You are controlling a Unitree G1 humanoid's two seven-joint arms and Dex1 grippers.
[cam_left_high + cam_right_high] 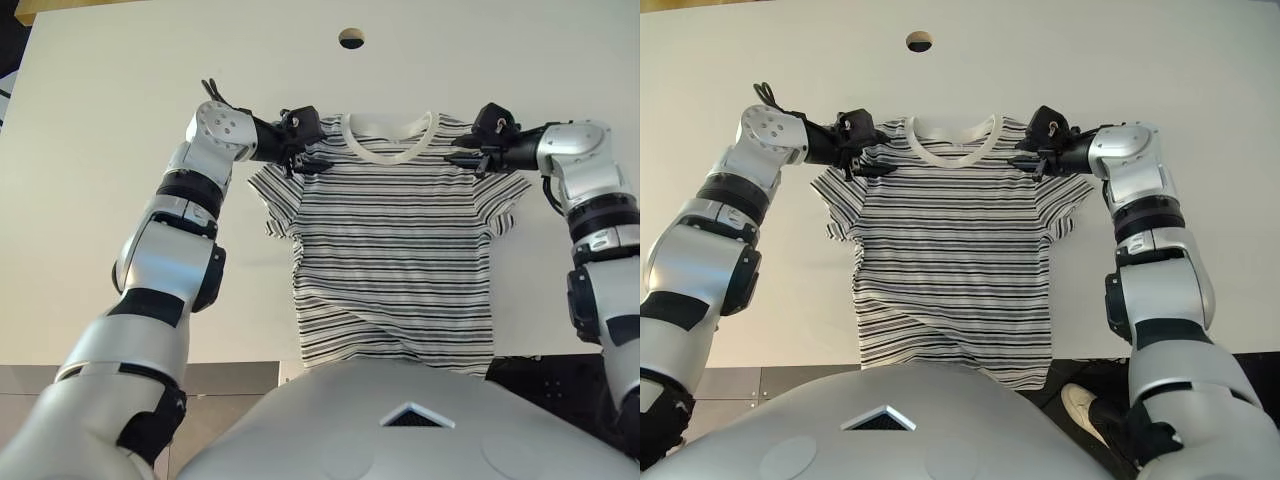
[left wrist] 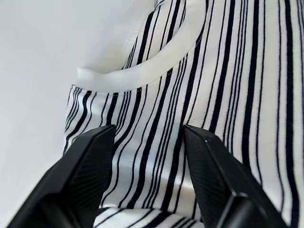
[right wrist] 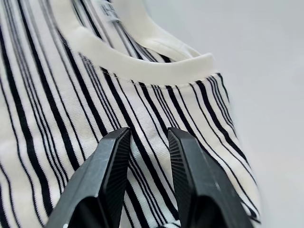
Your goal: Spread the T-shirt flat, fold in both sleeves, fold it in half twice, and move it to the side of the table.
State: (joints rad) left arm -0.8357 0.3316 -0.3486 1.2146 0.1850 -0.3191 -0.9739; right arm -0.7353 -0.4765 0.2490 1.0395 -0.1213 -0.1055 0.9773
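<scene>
Left gripper point(image 2: 148, 129) first: its two black fingers stand spread, planted on the striped cloth just below the collar with a broad band of fabric showing between them. Across the way the right gripper point(image 3: 148, 130) sits the same way on the other shoulder, only a narrow gap between its fingers and stripes running through it, not clamped that I can see. Now the T-shirt point(image 1: 395, 260) itself, nearest end first: the hem point(image 1: 400, 355) reaches the near edge of the white table point(image 1: 120, 60) and looks to droop just over it, with a slanting crease a little above. The body lies face up and mostly smooth, and both short sleeves point(image 1: 275, 195) poke out sideways, a bit crumpled. It's thin, light knit, I'd say, limp as anything: it will drag, stretch and ruck up rather than slide as one piece, and it won't hold a crease unless pressed. The shoulder seams beside the ribbed collar point(image 1: 390, 150) look the firmest hold, being doubled cloth, and pulling both evenly should keep it square. As for pose, the left arm point(image 1: 165, 260) rises from low beside the table, bends at the elbow and turns its wrist inward; the right arm point(image 1: 600, 230) mirrors it. Beyond the collar, a small round hole point(image 1: 351, 39) in the tabletop.
</scene>
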